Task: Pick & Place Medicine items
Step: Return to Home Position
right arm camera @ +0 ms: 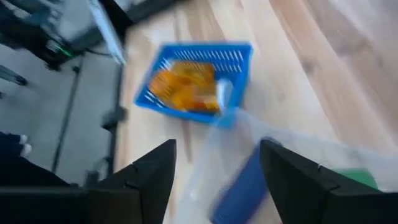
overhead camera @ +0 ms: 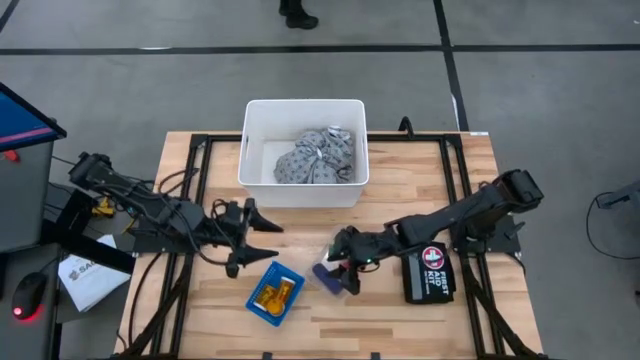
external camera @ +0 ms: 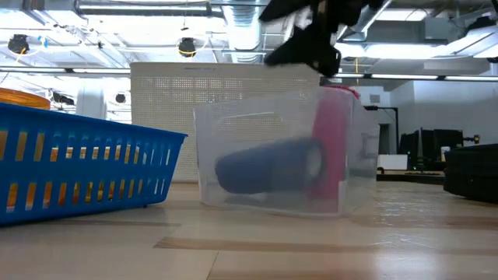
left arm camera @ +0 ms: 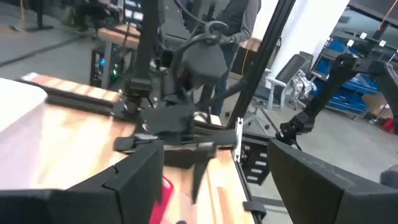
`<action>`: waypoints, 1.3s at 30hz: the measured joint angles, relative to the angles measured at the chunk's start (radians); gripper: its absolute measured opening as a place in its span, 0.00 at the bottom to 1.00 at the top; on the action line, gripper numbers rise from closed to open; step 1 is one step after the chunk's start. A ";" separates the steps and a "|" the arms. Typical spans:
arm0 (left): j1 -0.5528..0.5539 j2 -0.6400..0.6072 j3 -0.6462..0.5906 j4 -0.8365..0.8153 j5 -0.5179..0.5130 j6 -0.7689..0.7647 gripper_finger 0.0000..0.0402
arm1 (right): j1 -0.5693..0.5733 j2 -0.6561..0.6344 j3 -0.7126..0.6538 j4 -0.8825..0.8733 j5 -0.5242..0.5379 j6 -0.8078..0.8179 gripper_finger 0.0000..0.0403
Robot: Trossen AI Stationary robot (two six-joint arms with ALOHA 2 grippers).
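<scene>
Jaws of both the right gripper (right arm camera: 217, 150), over the clear bin (external camera: 233, 128), and the left gripper (overhead camera: 262, 240) stand released, empty. Blue roll (external camera: 264, 167) inside seems light, soft; pinch mid-length.

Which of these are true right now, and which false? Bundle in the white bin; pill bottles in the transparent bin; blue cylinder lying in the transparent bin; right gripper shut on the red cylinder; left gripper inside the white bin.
1. The grey cloth bundle lies in the white bin. True.
2. The orange pill bottles are in the transparent bin. False: they are in the blue basket.
3. The dark-blue cylinder lies on its side in the transparent bin. True.
4. The right gripper is shut on the red cylinder. False: it is open and empty above the transparent bin, and the red cylinder is inside that bin.
5. The left gripper is inside the white bin. False: it is open over the table, between the white bin and the blue basket.
</scene>
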State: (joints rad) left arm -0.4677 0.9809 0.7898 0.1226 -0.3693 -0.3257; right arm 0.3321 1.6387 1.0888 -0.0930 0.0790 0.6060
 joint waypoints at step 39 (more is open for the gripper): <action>0.950 -0.878 -0.430 -0.342 0.604 0.104 0.32 | -0.011 -0.351 0.000 -0.152 0.342 -0.023 0.53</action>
State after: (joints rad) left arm 0.4824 0.1029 0.3602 -0.2190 0.2348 -0.2222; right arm 0.3207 1.2873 1.0885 -0.2455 0.4206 0.5832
